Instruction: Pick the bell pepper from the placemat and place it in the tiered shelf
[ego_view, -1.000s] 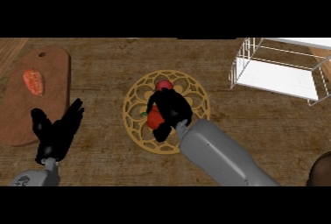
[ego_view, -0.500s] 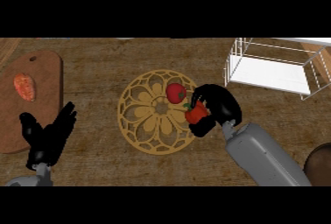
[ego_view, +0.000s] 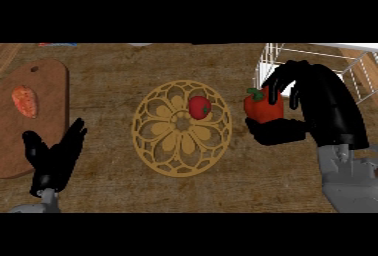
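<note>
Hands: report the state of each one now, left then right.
Left hand: open, fingers up, holding nothing, at the view's lower left.
Right hand: shut on the bell pepper, held off the placemat, beside the tiered shelf.

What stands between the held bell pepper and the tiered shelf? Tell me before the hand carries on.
Nothing visible. The right hand is curled round the bell pepper, off the placemat, right beside the white wire tiered shelf. The tomato sits behind on the placemat, away from that path.
</note>
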